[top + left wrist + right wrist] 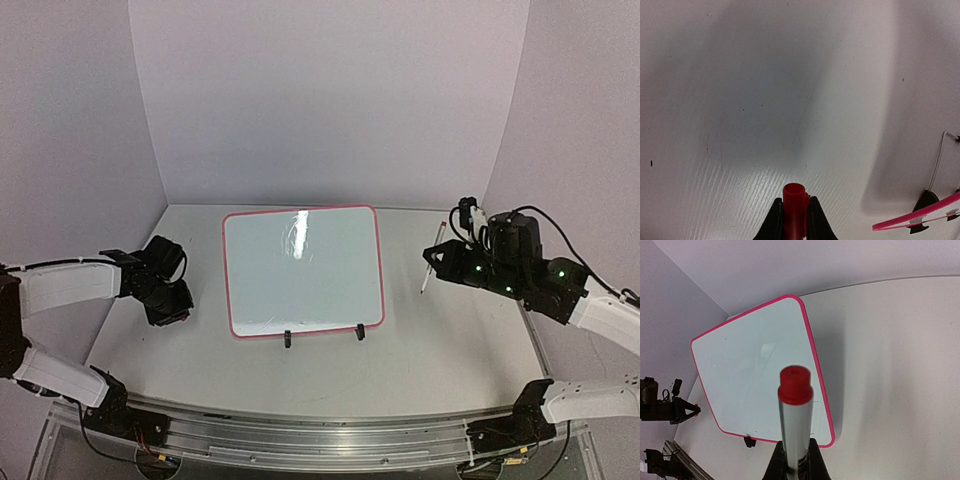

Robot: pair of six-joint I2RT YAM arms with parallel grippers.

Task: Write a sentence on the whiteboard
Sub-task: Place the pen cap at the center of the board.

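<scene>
Right hand (796, 467): jaws closed tight on a marker (795, 420), gripped on the barrel. The barrel is silver-white and the end pointing away from the wrist is red. In the top view the right hand (440, 256) sits to the right of the whiteboard (303, 270), with the marker (433, 258) slanted over the worktop (430, 350) just beside the board's right edge. Its lower end is clear of the worktop.

Left hand (794, 222): jaws nearly closed, pinching a red cap (794, 197) with its open end facing outward. In the top view the left hand (166, 303) is over bare worktop, near the board's left edge and apart from it.

The whiteboard stands tilted mid-worktop, between the two hands. It has a pink-red frame (300, 209), and two black clip feet (288, 340) sit on the edge nearest the arm bases. A patch of glare shows on its glossy surface.
</scene>
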